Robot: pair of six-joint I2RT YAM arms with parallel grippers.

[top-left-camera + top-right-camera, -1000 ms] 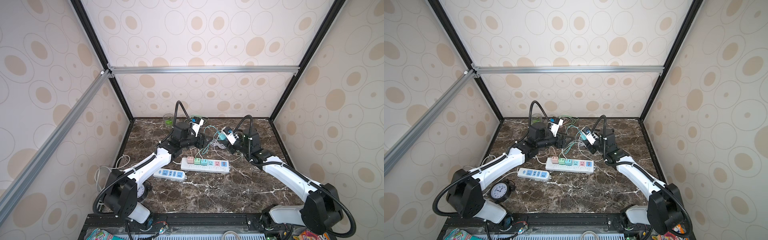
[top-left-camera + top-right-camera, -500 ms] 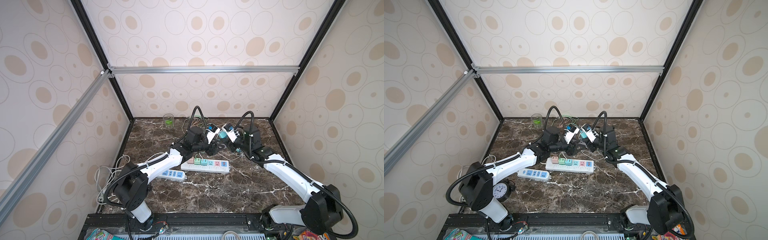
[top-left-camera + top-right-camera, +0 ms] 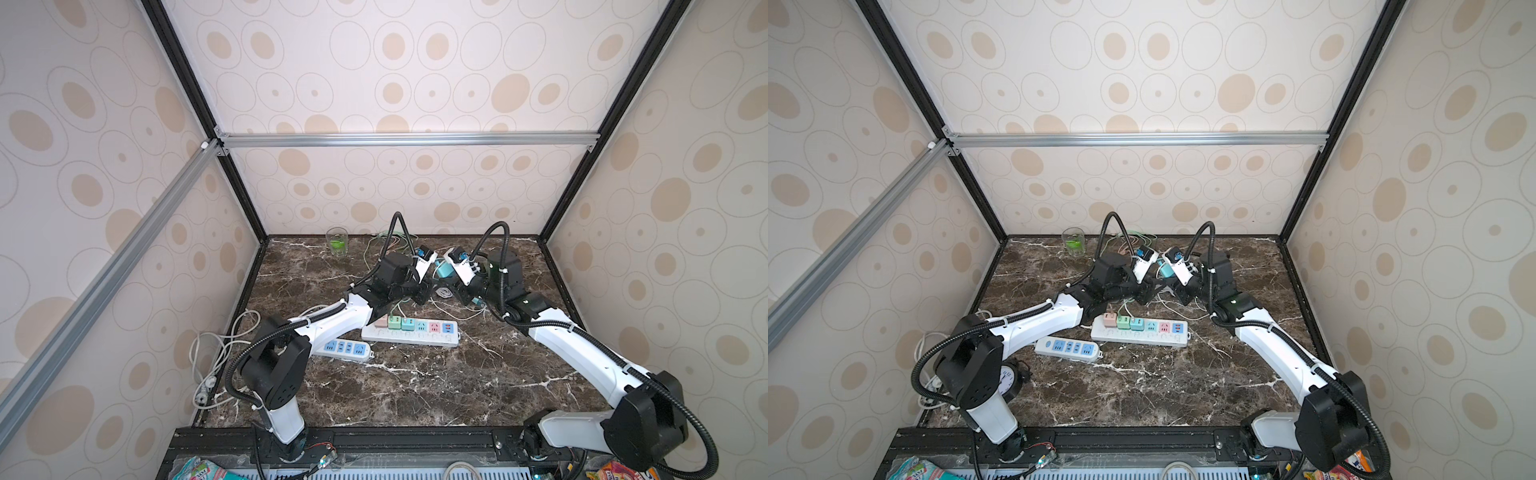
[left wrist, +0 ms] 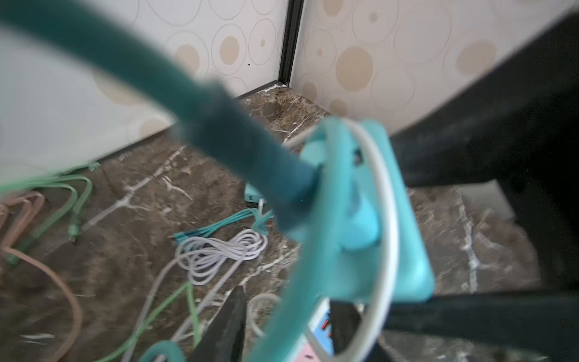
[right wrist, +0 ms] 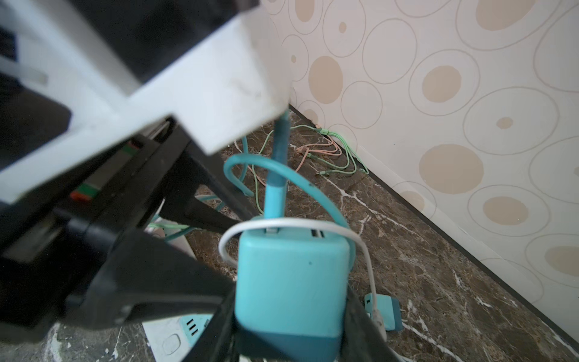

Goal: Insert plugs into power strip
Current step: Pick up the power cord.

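My right gripper [image 5: 291, 329] is shut on a teal cube plug [image 5: 293, 279], held above the table behind the power strip [image 3: 411, 332]; the plug also shows in both top views [image 3: 444, 270] [image 3: 1166, 270]. A teal cable [image 5: 282, 175] and a white cable [image 5: 313, 224] loop from its top. My left gripper [image 4: 291, 297] faces it from the left, its fingers [image 4: 225, 326] apart with the teal cable loop passing between them. Pink [image 3: 1109, 319], mint green [image 3: 1123, 321] and teal [image 3: 1137, 323] plugs sit in the strip's left sockets.
A second white strip with blue sockets [image 3: 347, 348] lies front left under my left arm. Another teal plug [image 5: 383, 312] lies on the marble. Loose green, pink and white cables [image 4: 219, 254] spread at the back. A glass [image 3: 336, 242] stands back left, a clock [image 3: 1007, 380] front left.
My left arm has swung right, up to the plug in my right gripper, and its jaws have narrowed. The right gripper shifted slightly back and kept its hold.
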